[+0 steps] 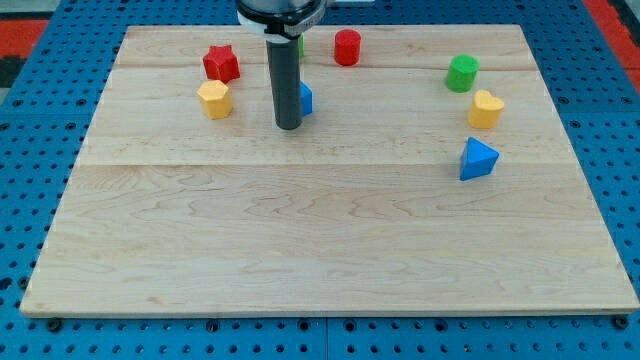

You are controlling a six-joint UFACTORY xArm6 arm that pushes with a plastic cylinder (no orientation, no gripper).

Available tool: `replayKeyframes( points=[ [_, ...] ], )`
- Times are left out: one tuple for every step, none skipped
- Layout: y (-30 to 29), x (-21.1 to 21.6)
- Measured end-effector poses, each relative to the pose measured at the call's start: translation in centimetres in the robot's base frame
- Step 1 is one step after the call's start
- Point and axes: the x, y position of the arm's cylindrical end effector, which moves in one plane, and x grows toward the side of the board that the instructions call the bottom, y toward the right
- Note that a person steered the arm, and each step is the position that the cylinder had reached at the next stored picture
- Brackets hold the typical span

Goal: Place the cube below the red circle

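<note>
Resting on the desk (330, 230) at far centre-left, my tip (288, 126) touches the left side of the partly hidden blue cube (306, 98), which lies near-left of the red circle (347, 47); no fingers exist.

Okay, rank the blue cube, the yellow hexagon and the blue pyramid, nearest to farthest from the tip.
From my tip:
1. Blue cube, right beside the rod, partly hidden behind it.
2. Yellow hexagon, toward the view's left.
3. Blue pyramid, far on the view's right.
</note>
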Motion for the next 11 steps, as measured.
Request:
replayKeyframes(
  points=[
    [0.0, -3.1],
    [-2.6, -3.5],
    [-4.7, -5.4],
    [-3.3, -7.8],
    [0.0, -7.7],
    [0.0, -5.5],
    [0.1, -5.5],
    [1.3, -7.2],
    [4.7, -7.3],
    [4.8, -6.8],
    [4.7, -5.1]
  ],
)
